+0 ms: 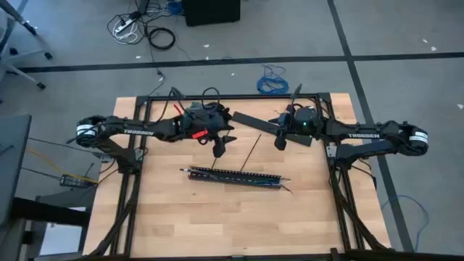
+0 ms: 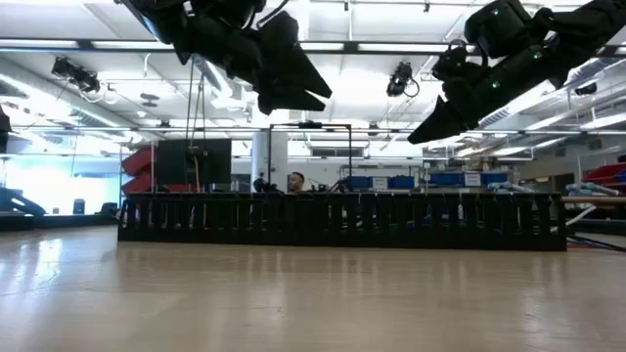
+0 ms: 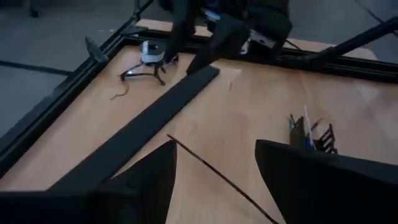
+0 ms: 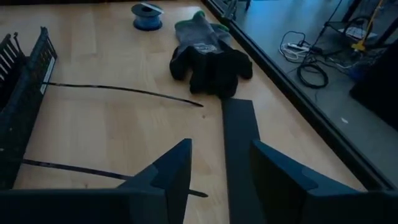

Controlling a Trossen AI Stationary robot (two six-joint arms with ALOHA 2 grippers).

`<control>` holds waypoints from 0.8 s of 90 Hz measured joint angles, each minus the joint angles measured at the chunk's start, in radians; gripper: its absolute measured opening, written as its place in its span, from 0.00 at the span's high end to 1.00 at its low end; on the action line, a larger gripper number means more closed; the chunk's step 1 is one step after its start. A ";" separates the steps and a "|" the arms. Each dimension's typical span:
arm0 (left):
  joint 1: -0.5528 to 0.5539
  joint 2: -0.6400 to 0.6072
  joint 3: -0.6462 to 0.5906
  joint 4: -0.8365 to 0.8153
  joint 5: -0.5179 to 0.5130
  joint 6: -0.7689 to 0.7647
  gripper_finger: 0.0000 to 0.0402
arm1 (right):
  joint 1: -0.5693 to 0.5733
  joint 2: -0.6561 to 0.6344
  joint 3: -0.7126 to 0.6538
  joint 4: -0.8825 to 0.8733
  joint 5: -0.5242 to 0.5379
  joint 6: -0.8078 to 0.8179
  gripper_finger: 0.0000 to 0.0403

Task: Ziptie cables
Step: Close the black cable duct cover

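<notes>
Both hands spread, empty; cables [image 1: 235, 176] lie crosswise on worktop [image 1: 217, 217], nearest left hand [image 1: 220, 147]; right hand [image 1: 280, 141] farther.

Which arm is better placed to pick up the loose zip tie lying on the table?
Probably the left. The left gripper hangs open, closer to the thin zip tie and the comb-like black rack of cables. The right gripper is also open, over the flat black strip.
</notes>
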 joint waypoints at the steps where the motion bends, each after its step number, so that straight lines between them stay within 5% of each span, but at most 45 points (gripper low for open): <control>1: 0.000 0.000 0.000 0.003 0.002 0.004 0.47 | 0.000 0.000 0.000 0.000 0.000 0.000 0.62; 15: 0.000 0.000 -0.010 0.069 0.062 0.018 0.47 | 0.000 0.000 0.000 0.000 0.000 0.000 0.62; 60: 0.054 -0.038 -0.264 0.643 0.088 -0.093 0.47 | 0.000 0.000 0.000 -0.006 0.000 -0.028 0.62; 72: 0.055 -0.074 -0.317 0.658 0.091 -0.096 0.47 | 0.000 0.000 0.000 -0.018 0.002 -0.028 0.62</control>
